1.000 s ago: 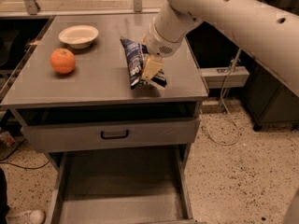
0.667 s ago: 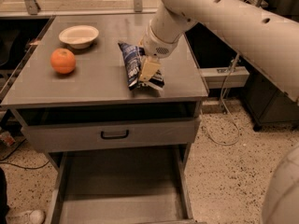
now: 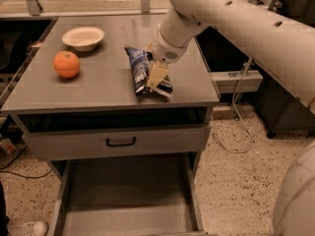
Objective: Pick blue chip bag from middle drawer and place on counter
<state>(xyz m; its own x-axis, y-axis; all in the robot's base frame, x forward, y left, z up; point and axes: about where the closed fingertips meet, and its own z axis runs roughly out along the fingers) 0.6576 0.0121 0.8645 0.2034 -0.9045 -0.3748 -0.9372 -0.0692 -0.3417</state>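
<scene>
The blue chip bag (image 3: 141,72) lies tilted on the counter (image 3: 98,90), right of centre, with its lower end touching the surface. My gripper (image 3: 156,75) reaches down from the upper right and is opening at the bag's right side. One beige finger (image 3: 157,73) lies across the foil. Below the counter, the middle drawer (image 3: 128,200) stands pulled out, and its bare grey floor holds nothing.
An orange (image 3: 66,64) and a white bowl (image 3: 83,37) sit on the left part of the counter. A shut drawer front with a black loop handle (image 3: 121,142) is just under the counter. My white arm (image 3: 246,28) spans the upper right. Speckled floor lies to the right.
The arm and the bag have shifted slightly to the left over the counter, with the gripper now opening at the bag. The orange, bowl and drawers have not moved.
</scene>
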